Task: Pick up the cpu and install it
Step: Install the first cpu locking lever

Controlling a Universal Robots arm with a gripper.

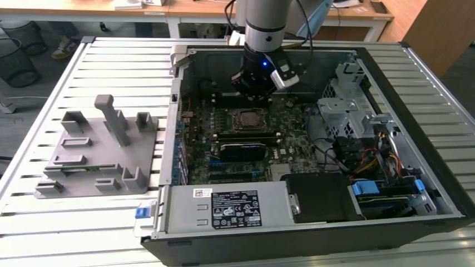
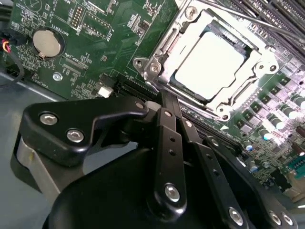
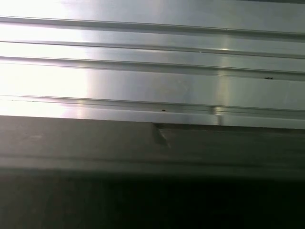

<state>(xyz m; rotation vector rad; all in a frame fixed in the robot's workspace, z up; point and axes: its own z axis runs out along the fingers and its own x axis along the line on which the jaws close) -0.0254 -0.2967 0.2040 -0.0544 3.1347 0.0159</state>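
The cpu, a flat square chip with a silvery-white top, lies inside the metal socket frame on the green motherboard. In the exterior view the cpu sits mid-board inside the open computer case. My gripper hangs just above the board, a little behind the socket. In the second wrist view its black fingers meet at the tips, and my gripper is shut with nothing held. It stands apart from the cpu.
A grey plastic fixture with blocks and posts stands on the slatted aluminium table at the exterior view's left. The case also holds a power supply, a drive cage and cables. A coin battery sits on the board.
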